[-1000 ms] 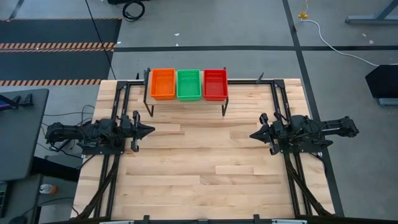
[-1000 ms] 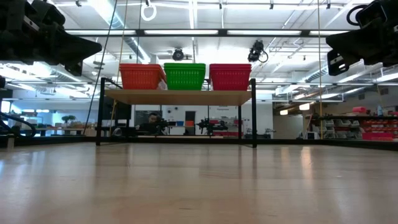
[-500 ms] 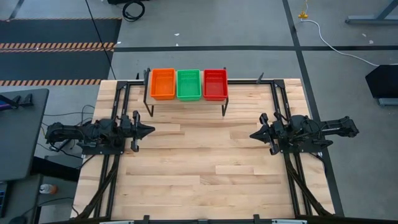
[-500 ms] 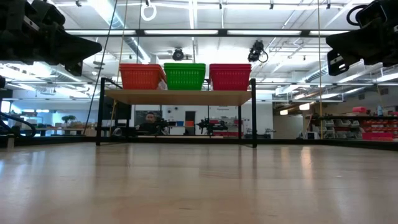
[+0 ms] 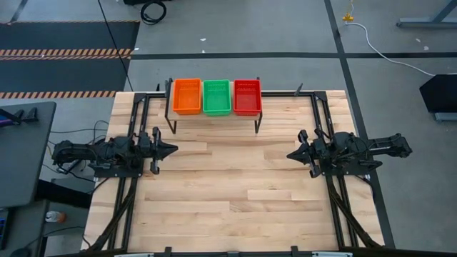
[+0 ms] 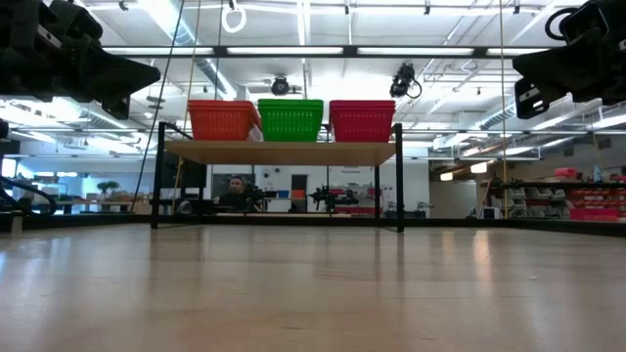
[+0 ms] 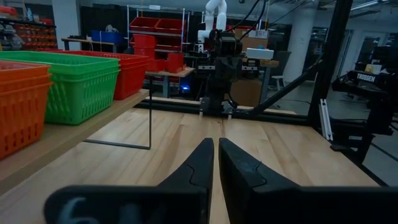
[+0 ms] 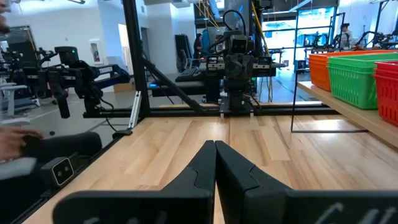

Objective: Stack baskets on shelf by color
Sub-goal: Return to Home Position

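Wood shelf [image 6: 284,153] holds baskets [image 6: 290,119]; off-table arm [image 7: 373,93] reads "TROSSEN".

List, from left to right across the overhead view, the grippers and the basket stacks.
left gripper → orange baskets → green baskets → red baskets → right gripper. The three stacks sit side by side on the shelf, which spans them and so has no single place in the order.

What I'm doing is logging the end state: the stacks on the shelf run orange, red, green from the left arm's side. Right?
No. The high view shows orange baskets, green baskets, then red baskets from the left arm's side, all on the shelf.
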Motion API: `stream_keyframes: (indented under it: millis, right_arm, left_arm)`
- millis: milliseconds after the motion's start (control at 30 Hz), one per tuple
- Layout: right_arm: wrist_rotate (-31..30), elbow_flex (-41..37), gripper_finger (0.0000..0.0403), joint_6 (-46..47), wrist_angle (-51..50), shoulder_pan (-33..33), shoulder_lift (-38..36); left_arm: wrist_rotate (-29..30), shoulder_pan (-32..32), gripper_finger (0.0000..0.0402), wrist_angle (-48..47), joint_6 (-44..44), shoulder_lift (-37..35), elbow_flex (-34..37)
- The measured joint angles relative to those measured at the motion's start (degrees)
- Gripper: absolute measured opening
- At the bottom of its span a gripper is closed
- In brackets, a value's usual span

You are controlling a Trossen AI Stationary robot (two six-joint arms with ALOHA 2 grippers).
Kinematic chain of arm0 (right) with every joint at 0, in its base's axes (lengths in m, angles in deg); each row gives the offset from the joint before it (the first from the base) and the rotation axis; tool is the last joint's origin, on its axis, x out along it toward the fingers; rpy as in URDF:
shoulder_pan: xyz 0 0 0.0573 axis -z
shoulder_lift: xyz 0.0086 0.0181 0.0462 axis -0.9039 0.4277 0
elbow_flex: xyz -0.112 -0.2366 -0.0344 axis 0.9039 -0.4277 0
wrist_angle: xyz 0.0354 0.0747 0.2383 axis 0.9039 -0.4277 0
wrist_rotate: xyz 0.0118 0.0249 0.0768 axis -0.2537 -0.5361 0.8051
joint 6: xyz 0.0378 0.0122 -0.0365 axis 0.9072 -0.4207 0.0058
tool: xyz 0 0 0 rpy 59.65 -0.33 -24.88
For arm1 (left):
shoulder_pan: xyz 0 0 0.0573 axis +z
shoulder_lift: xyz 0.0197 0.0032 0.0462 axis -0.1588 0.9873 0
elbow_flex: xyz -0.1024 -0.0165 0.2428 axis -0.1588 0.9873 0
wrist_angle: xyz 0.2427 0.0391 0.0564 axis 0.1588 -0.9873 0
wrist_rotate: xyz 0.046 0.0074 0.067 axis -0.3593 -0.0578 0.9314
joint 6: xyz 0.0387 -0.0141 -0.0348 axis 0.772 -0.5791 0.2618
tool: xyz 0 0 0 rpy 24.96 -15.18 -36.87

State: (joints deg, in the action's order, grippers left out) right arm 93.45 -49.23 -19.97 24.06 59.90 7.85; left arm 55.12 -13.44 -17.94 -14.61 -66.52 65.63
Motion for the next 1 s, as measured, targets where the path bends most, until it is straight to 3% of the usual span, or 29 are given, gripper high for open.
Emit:
stream_keyframes:
  millis: [1000]
  right_arm:
    - [0.0, 0.0, 0.0012, 0.0, 0.0, 0.0, 0.0]
  left_arm:
    - [0.0, 0.0, 0.0030, 0.0, 0.0, 0.0, 0.0]
